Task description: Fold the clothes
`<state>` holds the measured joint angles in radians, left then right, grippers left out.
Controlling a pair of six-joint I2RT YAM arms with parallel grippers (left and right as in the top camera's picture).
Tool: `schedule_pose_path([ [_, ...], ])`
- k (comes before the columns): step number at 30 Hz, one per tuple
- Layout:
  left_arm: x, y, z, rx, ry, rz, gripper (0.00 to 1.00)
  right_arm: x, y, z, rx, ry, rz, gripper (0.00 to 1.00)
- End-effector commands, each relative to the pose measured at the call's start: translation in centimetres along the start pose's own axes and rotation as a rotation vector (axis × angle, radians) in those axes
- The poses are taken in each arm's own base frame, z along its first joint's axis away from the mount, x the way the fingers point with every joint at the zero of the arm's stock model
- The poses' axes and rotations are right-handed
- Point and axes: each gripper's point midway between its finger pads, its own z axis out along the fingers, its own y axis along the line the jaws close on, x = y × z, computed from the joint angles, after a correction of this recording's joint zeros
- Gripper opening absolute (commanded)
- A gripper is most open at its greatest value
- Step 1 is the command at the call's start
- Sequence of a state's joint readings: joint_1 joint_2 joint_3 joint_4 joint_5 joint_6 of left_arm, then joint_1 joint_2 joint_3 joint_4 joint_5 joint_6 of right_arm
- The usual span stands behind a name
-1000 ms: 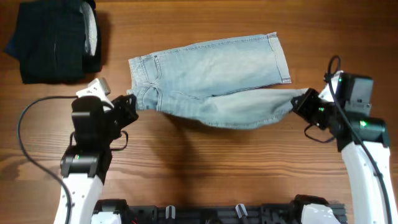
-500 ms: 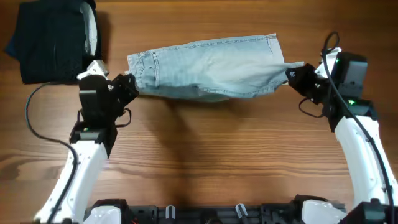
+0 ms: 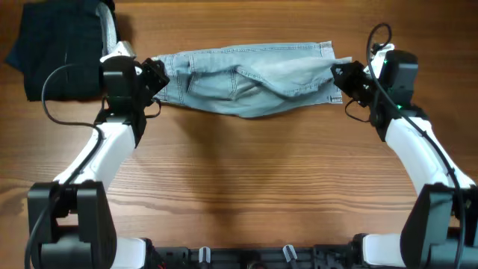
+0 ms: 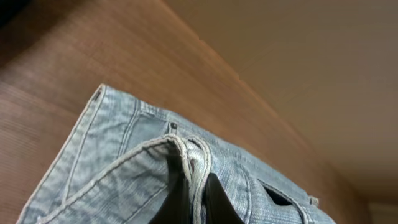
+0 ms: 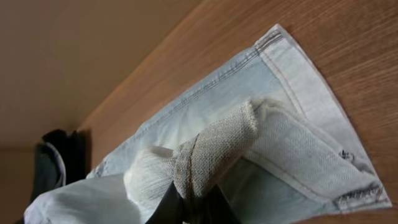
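The light blue denim shorts (image 3: 246,78) lie across the far middle of the table, one leg folded over the other. My left gripper (image 3: 154,77) is shut on the waistband edge at the shorts' left end; the left wrist view shows the seam pinched between the fingers (image 4: 196,196) with the shorts (image 4: 124,168) spread beyond. My right gripper (image 3: 337,77) is shut on the bunched leg hem at the right end; the right wrist view shows the fingers (image 5: 193,199) closed on the fold of the shorts (image 5: 273,149).
A black folded garment with a pale lining (image 3: 63,48) lies at the far left corner, close to my left arm; it also shows in the right wrist view (image 5: 53,162). Bare wooden table (image 3: 246,179) stretches in front of the shorts.
Both grippers have carried the near leg away from me, up and over the far leg. The shorts now lie folded lengthwise and both arms are stretched further out.
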<state>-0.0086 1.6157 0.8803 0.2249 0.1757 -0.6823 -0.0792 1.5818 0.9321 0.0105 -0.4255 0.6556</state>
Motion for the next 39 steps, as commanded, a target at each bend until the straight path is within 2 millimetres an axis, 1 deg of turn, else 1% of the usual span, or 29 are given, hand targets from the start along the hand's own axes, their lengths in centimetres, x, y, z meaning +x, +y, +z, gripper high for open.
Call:
schedule_pose_path([
  [1,-2.2,-0.2,0.7,0.002,-0.086,0.030,0.04,-0.8,-0.5,1.3,0.007,-0.028,0.046,0.04],
  [5,-2.3,-0.1,1.8,0.021,-0.108,0.035,0.04,-0.6,-1.5,2.6,0.017,-0.023,0.077,0.04],
  [6,-2.4,0.0,1.9,0.022,-0.118,0.036,0.04,-0.7,-1.5,2.7,0.011,-0.028,0.075,0.07],
  [7,-2.7,-0.1,2.0,0.025,-0.131,0.037,0.04,-0.8,-1.4,2.9,0.006,-0.035,0.072,0.23],
  [8,-3.1,-0.1,2.0,0.025,-0.152,0.038,0.05,-1.3,-1.1,2.9,-0.008,-0.051,0.062,0.64],
  [9,-3.6,-0.3,1.9,0.029,-0.176,0.040,0.43,-1.8,-0.7,2.9,-0.027,-0.074,0.045,1.00],
  [10,-4.1,-0.4,1.8,0.031,-0.198,0.041,1.00,-2.3,-0.3,2.8,-0.041,-0.090,0.036,0.99],
  [11,-4.4,-0.6,1.8,0.037,-0.214,0.043,1.00,-2.8,0.2,2.7,-0.059,-0.111,0.024,1.00],
  [13,-5.0,-1.2,1.6,0.060,-0.237,0.047,1.00,-3.2,0.5,2.7,-0.074,-0.128,0.014,0.99],
  [16,-5.2,-1.8,1.3,0.083,-0.240,0.052,1.00,-3.0,0.9,2.7,-0.091,-0.115,0.002,1.00],
  [18,-4.8,-2.7,1.1,0.122,-0.212,0.069,1.00,-2.6,1.5,2.6,-0.123,-0.092,-0.060,1.00],
  [20,-3.8,-3.8,0.9,0.175,-0.160,0.138,1.00,-2.0,1.8,2.6,-0.142,-0.068,-0.118,0.99],
  [21,-2.7,-4.1,1.0,0.198,-0.112,0.171,1.00,-1.7,1.6,2.6,-0.137,-0.054,-0.140,0.99],
  [22,-2.0,-3.6,1.2,0.183,-0.078,0.190,0.97,-1.2,1.4,2.7,-0.126,-0.037,-0.168,0.98],
  [23,-1.0,-3.0,1.4,0.156,-0.044,0.234,0.71,-0.3,1.4,2.9,-0.119,-0.009,-0.215,0.73],
  [24,-0.2,-2.6,1.5,0.135,-0.019,0.263,0.17,0.6,1.4,3.1,-0.111,0.014,-0.250,0.33],
  [25,0.1,-2.3,1.6,0.115,-0.010,0.261,0.04,1.0,1.3,3.3,-0.095,0.023,-0.256,0.09],
  [26,0.4,-1.9,1.7,0.083,-0.012,0.264,0.04,1.4,0.9,3.6,-0.058,0.028,-0.257,0.04],
  [28,0.8,-1.8,1.9,0.052,-0.015,0.302,0.04,2.0,0.4,4.0,0.009,0.025,-0.281,0.04],
  [30,1.2,-0.5,2.0,-0.040,-0.021,0.325,0.04,2.6,0.2,4.4,0.074,0.012,-0.304,0.04],
  [31,1.2,-0.2,2.0,-0.062,-0.027,0.327,0.04,2.7,0.1,4.5,0.101,0.004,-0.311,0.04],
  [34,0.9,0.0,2.2,-0.081,-0.047,0.364,0.04,3.0,-0.5,4.6,0.178,-0.013,-0.327,0.05],
  [36,1.3,0.4,2.9,-0.107,-0.003,0.373,0.04,3.1,-0.8,4.5,0.226,-0.002,-0.332,0.04],
  [39,1.2,0.5,4.8,-0.143,0.050,0.370,0.04,2.4,-0.5,4.6,0.275,0.035,-0.382,0.04],
])
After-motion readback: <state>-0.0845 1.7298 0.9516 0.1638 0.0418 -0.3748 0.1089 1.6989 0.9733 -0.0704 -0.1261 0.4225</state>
